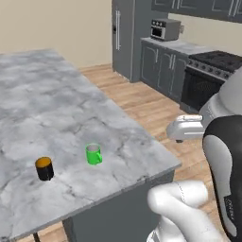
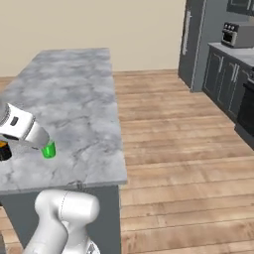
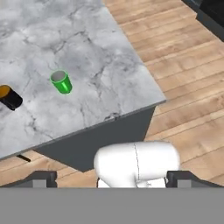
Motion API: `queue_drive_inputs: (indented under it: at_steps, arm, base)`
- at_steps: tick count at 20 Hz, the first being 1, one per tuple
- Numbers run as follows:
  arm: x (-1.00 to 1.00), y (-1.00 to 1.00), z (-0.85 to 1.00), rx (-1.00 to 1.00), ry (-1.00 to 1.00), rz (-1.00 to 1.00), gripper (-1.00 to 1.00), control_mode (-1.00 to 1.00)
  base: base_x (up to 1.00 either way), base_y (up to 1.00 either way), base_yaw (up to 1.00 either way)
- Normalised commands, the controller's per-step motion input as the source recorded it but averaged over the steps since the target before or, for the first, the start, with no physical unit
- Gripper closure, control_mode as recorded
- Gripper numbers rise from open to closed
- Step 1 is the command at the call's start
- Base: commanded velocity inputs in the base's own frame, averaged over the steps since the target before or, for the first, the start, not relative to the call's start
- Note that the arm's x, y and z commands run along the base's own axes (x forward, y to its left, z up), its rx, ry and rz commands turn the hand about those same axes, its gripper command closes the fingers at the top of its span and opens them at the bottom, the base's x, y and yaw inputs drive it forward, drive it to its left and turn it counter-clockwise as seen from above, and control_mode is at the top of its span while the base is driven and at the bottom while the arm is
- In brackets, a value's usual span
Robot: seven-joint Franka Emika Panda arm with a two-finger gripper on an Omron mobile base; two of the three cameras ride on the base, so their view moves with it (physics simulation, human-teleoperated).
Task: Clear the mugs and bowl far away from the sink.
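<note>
- Glossy white rounded arm links, bulbous at the joints.
- A dark, near-black joint cover edged in white.
- Small dark fingertips on the end effector (image 3: 112, 178).

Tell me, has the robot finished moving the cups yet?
Maybe nearly. The green mug and the black mug both stand upright on the marble counter, with no sink near them. The gripper is open and holds nothing. No bowl is visible here, so it may be left.

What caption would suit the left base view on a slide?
Green mug and black mug stand apart on the marble counter, robot arm beside it.
</note>
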Motion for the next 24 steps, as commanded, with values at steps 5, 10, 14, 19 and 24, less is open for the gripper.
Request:
queue_drive_inputs:
  at_steps: [5,10,14,19,24]
  arm:
    - [0.00,0.00,0.00,0.00,0.00,0.00,-1.00,1.00]
    - [0.00,0.00,0.00,0.00,0.00,0.00,-1.00,1.00]
    - [0.00,0.00,0.00,0.00,0.00,0.00,-1.00,1.00]
    - [0.00,0.00,0.00,0.00,0.00,0.00,-1.00,1.00]
    - [0.00,0.00,0.00,0.00,0.00,0.00,-1.00,1.00]
  base:
    - [0.00,0.00,-1.00]
    - [0.00,0.00,-1.00]
    - [0.00,0.00,-1.00]
    - [0.00,0.00,-1.00]
    - [0.00,0.00,-1.00]
